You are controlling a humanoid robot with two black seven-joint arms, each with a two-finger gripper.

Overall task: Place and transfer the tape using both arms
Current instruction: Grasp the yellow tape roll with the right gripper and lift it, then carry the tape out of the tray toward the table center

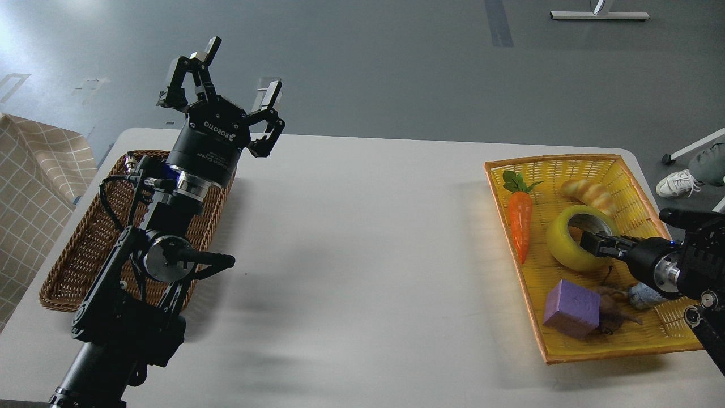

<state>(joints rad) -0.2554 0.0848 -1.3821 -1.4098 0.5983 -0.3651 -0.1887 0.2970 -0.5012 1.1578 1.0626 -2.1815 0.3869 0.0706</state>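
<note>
Tape (566, 245): in yellow tray (617, 340) at 3 o'clock, right gripper (592, 242) at its core, jaw state unreadable; left gripper (241, 71) at 10 o'clock, fingers spread.

Your left gripper (241, 71) hangs raised with its fingers spread wide, above the far end of the brown wicker basket (85, 249) on the left. On the right, your right gripper (593, 242) reaches into the core of the tape (561, 241) in the yellow tray (566, 164), near the carrot (520, 224) and purple block (572, 309).
</note>
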